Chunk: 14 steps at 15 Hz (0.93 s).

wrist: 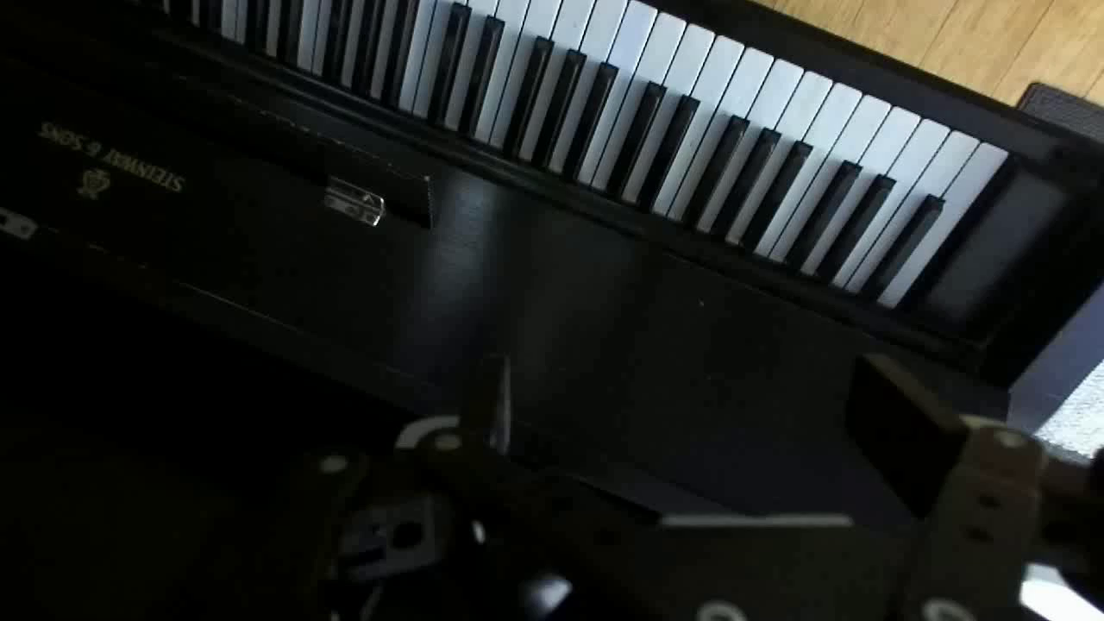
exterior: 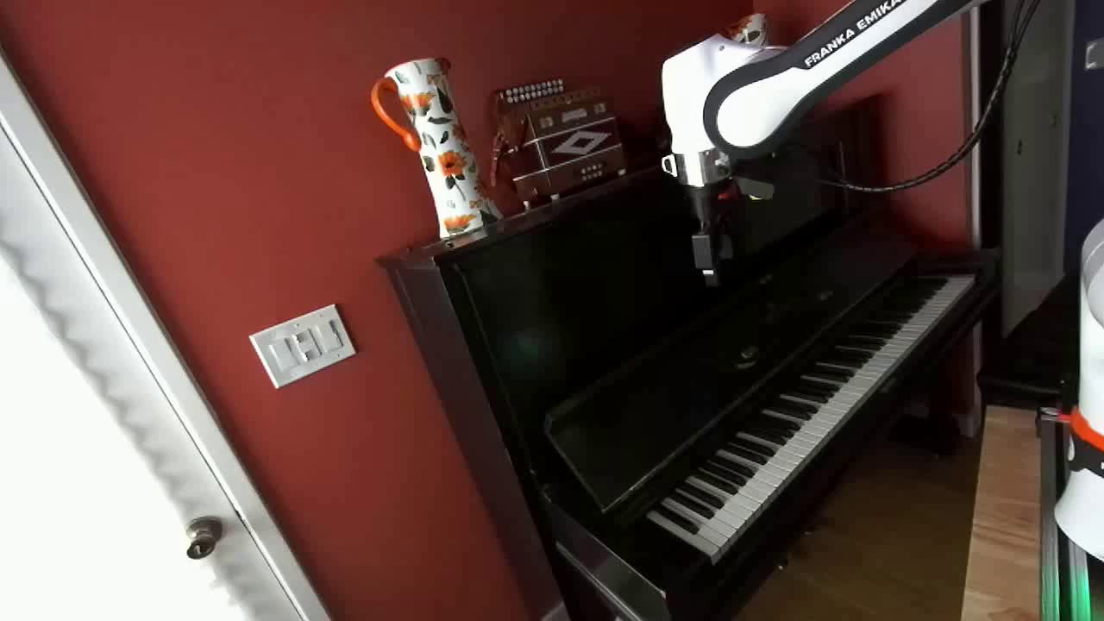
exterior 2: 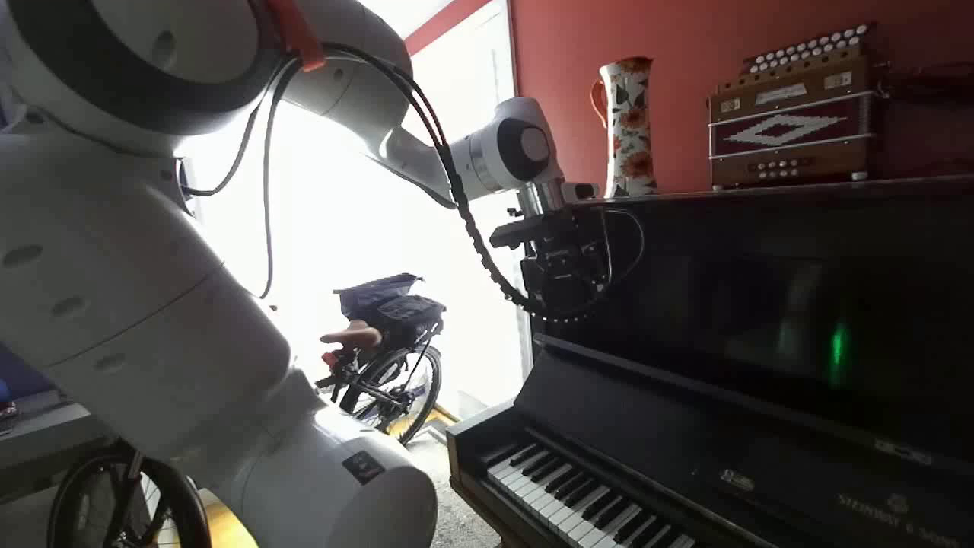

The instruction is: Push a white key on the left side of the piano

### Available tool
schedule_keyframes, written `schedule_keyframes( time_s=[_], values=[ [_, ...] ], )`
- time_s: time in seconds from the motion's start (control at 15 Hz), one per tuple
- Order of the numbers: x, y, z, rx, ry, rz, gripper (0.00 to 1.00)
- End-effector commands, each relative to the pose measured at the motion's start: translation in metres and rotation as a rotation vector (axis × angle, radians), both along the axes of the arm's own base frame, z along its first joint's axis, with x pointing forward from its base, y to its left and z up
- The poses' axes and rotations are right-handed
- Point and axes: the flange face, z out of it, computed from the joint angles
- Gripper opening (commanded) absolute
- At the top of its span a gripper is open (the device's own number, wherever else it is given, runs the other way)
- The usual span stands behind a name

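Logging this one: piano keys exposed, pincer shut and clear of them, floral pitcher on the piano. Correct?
Not quite: the pincer is open, its fingers spread apart in the wrist view. The rest stands: clear of the exposed keys, floral pitcher on the piano.

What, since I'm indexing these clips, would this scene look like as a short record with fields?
tool: gripper, open, higher than the white keys and touching none
instrument: black upright piano, keys exposed
on top: floral pitcher with orange handle; accordion
surroundings: red wall, white switch plate, bicycle
task status: press not yet made
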Motion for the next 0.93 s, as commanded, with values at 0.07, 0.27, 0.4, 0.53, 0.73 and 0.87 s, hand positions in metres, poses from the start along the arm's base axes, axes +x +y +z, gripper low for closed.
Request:
schedule_keyframes(
  time_s=[0.07, 0.27, 0.4, 0.53, 0.73, 0.87],
  values=[
    [0.0, 0.0, 0.0, 0.0, 0.001, 0.0, 1.0],
    [0.0, 0.0, 0.0, 0.0, 0.001, 0.0, 1.0],
    [0.004, 0.006, -0.007, 0.006, 0.021, 0.01, 1.0],
    [0.007, 0.018, -0.03, 0.022, 0.061, 0.023, 1.0],
    [0.004, 0.04, -0.072, 0.066, 0.143, 0.055, 1.0],
    [0.0, 0.052, -0.104, 0.105, 0.189, 0.085, 1.0]
  ],
)
